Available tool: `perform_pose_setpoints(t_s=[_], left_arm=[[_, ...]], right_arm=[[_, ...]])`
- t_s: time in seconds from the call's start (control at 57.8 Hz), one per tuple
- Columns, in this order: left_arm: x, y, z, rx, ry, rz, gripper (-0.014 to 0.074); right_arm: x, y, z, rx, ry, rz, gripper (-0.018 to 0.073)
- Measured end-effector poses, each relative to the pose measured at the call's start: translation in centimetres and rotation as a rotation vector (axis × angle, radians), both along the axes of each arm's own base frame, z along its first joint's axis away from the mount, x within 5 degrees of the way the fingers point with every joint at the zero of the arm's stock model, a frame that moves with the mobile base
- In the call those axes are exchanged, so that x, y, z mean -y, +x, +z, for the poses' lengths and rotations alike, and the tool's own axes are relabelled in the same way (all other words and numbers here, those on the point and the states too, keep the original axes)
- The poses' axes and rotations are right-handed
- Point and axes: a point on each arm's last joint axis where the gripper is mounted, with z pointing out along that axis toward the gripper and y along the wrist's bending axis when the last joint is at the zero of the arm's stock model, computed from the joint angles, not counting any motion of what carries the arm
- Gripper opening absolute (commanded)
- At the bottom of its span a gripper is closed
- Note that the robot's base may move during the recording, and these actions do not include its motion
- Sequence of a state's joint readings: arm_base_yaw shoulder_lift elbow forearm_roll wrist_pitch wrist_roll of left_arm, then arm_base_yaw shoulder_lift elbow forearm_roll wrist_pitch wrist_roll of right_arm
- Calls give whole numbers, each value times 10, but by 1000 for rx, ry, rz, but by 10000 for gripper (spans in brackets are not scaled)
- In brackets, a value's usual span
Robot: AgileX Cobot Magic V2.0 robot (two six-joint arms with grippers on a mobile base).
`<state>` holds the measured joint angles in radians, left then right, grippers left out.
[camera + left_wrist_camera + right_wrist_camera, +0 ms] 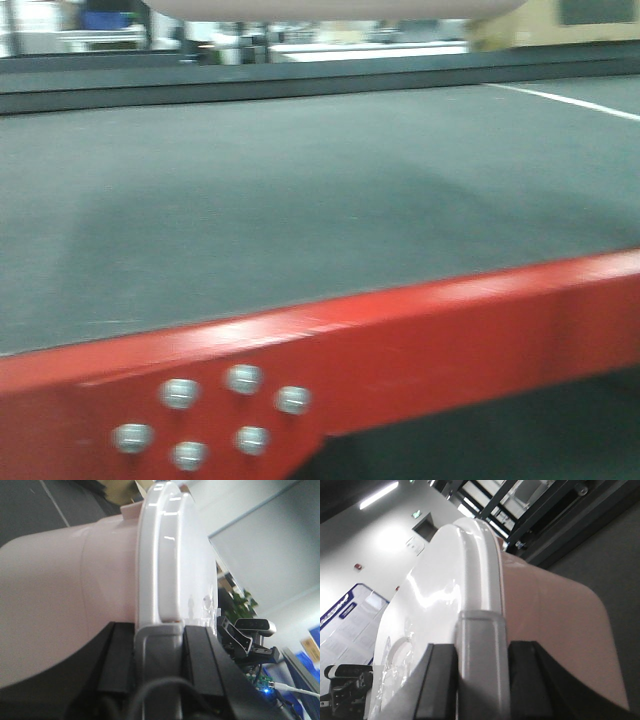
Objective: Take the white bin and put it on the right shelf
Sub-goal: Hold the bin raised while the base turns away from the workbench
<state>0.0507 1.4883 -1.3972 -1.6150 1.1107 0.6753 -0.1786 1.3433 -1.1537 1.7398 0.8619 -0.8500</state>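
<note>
- Red metal table edge (420, 330) with six round bolts (215, 415) lies nearest us. Its dark mat (300, 200) stretches away, with a white line (560, 98) at far right.
- We see the left gripper (156, 630) and right gripper (481, 647) each clamped around a grey latch (160, 652) at either end of the white bin (60, 595).
- The bin hangs over the mat, a pale pinkish tub under a glossy white lid (435, 580).
- Farthest off, the room is a blur.
</note>
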Motion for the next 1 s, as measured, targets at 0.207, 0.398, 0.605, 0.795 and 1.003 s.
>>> perform_pose_setpoints(t_s=[0.207, 0.398, 0.605, 0.795, 1.003], left_arm=[[1, -1, 0, -5, 2, -10, -126], [1, -1, 0, -6, 1, -16, -126], [1, -2, 0, -6, 1, -21, -126], [2, -2, 0, -6, 1, -26, -126], [2, -2, -1, -8, 3, -27, -126]], right_arm=[[1, 1, 0, -1, 1, -22, 60], [2, 1, 0, -2, 2, -28, 60], [2, 1, 0, -3, 4, -31, 60], [2, 1, 0, -3, 4, -33, 60], [2, 1, 0, -3, 3, -35, 60]])
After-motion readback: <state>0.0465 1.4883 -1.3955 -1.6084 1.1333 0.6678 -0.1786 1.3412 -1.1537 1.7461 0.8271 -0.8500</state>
